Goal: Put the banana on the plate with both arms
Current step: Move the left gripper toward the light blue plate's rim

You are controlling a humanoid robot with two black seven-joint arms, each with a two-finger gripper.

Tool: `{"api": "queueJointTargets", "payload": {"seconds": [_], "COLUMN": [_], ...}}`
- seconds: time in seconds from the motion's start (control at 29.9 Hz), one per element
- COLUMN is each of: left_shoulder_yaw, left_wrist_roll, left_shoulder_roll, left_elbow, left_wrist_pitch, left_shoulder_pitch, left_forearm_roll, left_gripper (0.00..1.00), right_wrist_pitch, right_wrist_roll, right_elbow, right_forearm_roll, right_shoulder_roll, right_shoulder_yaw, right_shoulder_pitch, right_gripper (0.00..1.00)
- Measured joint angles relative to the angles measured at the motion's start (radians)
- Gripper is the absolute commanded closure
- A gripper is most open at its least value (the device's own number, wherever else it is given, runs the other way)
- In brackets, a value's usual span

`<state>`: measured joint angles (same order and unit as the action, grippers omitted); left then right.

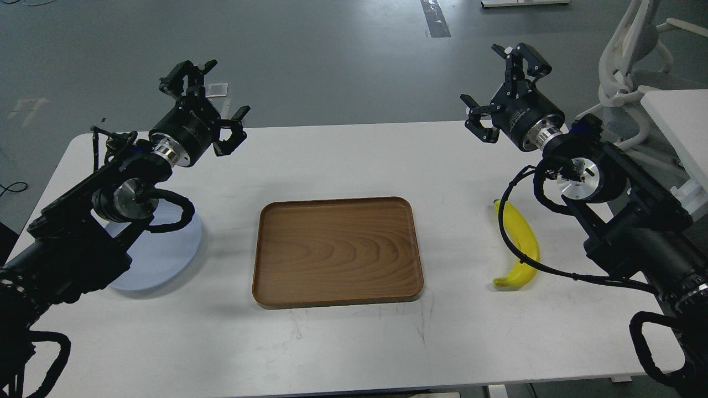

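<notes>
Banana (522,243): lies on the white tabletop (343,160) at 3 o'clock from the tray, touched by no fingers.
Plate (166,254): at 9 o'clock from the tray, partly hidden under the left arm.
Tray (337,251): brown wood, mid-tabletop.
Left gripper (213,97): raised, fingers spread apart, holding nothing.
Right gripper (498,83): raised at 12 o'clock from the banana, fingers spread apart, holding nothing.

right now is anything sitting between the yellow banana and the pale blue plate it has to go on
Yes. The rectangular brown wooden tray lies mid-table, directly between the curved yellow banana on the right and the round pale blue plate on the left. The left arm also partly covers the plate.
</notes>
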<state>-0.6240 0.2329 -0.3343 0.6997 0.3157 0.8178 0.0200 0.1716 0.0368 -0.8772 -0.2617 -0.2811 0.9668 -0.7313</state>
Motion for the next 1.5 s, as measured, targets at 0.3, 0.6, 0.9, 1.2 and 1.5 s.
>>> {"api": "queueJointTargets", "payload": {"seconds": [0.3,0.6,0.9,1.2,1.5], "left_shoulder_yaw": [0.001,0.003,0.007,-0.001,0.01], "left_wrist_roll": [0.03,0.024,0.01,-0.011,-0.025], "left_shoulder_roll": [-0.039,-0.049,-0.055,-0.067,-0.077], "left_elbow": [0.0,0.0,0.003,0.031,0.044], "left_wrist_pitch": [0.0,-0.005,0.008,0.024,0.018], "left_shoulder_pitch": [0.0,-0.005,-0.006,-0.014,-0.014], "left_forearm_roll": [0.006,0.001,0.001,0.001,0.014], "left_gripper": [0.02,0.02,0.02,0.02,0.02], "right_wrist_pitch": [0.0,0.0,0.0,-0.014,-0.06], "right_wrist_roll": [0.0,0.001,-0.001,-0.017,-0.019], "right_elbow": [-0.025,-0.025,-0.016,-0.036,-0.074], "right_forearm_roll": [0.001,-0.001,-0.001,0.001,0.004], "right_shoulder_roll": [0.008,0.02,0.019,0.003,-0.003], "right_shoulder_yaw": [-0.002,-0.024,-0.063,-0.125,-0.131], "right_shoulder_pitch": [0.003,0.003,-0.016,-0.064,-0.068], "right_gripper": [0.01,0.01,0.01,0.01,0.01]}}
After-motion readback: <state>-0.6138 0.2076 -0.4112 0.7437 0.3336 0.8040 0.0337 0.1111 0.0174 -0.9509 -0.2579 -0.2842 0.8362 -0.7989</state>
